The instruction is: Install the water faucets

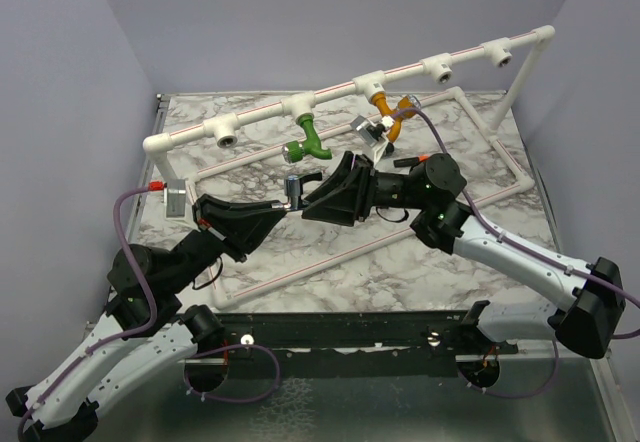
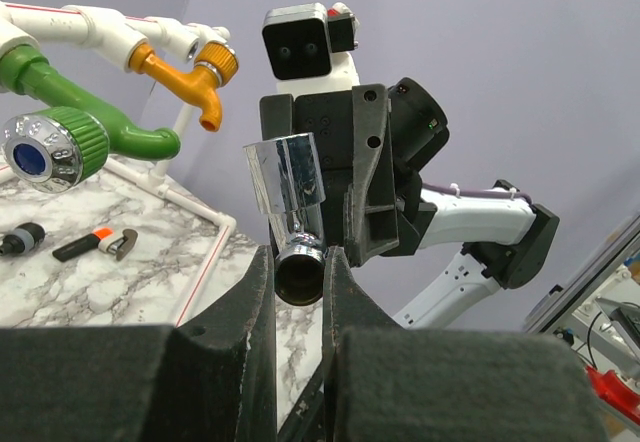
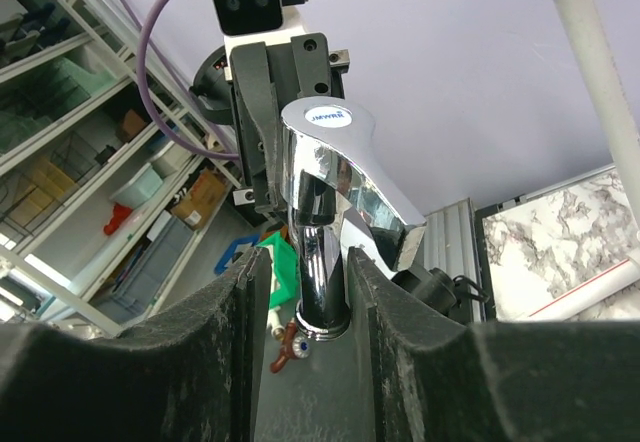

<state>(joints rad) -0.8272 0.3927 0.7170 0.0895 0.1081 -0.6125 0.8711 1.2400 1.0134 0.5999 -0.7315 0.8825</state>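
Marble tabletop [image 1: 400,262] lies below both arms. The left gripper [image 2: 300,267] is clenched on the round end of the chrome faucet [image 2: 288,182], held mid-air between the arms. The right gripper [image 3: 310,292] has its fingers flanking the stem; I cannot tell whether they press. A blue label [image 3: 328,116] on the handle reads roughly "JMWNN".

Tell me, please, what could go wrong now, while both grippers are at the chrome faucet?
1. The left gripper is shut on the chrome faucet, and the right gripper stands around its body; whether it presses yet is unclear. If the left lets go too early, the smooth faucet may slip and fall.
2. The green faucet and orange faucet hang close behind; a swinging arm could knock them.
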